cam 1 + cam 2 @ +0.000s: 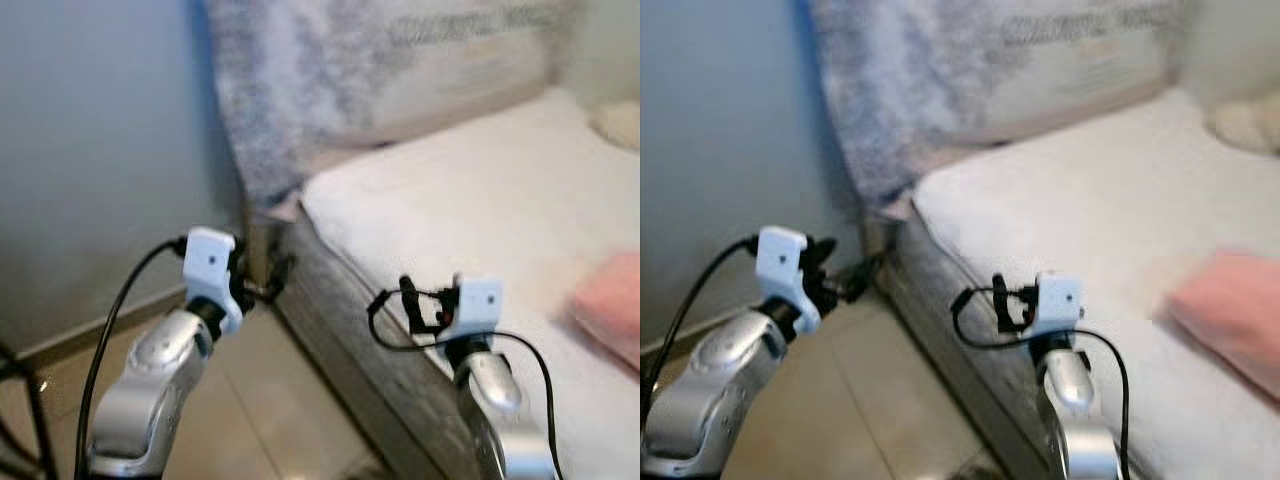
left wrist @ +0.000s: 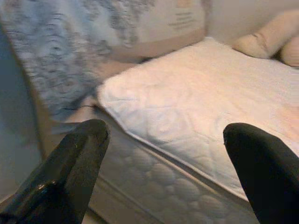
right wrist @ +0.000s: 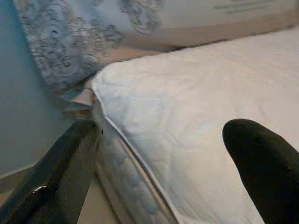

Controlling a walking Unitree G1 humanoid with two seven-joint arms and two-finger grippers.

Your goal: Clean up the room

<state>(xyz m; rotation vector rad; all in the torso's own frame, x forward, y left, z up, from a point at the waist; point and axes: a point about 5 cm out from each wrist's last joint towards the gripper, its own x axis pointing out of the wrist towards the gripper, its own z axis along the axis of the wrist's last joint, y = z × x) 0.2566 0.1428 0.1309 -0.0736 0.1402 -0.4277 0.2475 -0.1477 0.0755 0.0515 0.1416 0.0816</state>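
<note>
A bed with a white quilted mattress cover [image 1: 480, 200] takes up the right half of the scene. On its right edge lies a pink cloth item [image 1: 612, 305]. A beige soft thing [image 1: 620, 122] rests at the far right corner, blurred. My left gripper [image 1: 272, 278] hovers over the floor beside the bed's corner, open and empty, its fingers [image 2: 74, 163] spread wide. Above the near side edge of the mattress, my right gripper [image 1: 412, 305] is also open, with nothing between its fingers [image 3: 261, 158].
A large blue-grey patterned pillow [image 1: 300, 90] leans upright at the head of the bed. A blue wall [image 1: 100, 150] closes the left side. Beige tiled floor [image 1: 270, 400] runs between wall and bed. Thin black legs [image 1: 30, 410] stand at the lower left.
</note>
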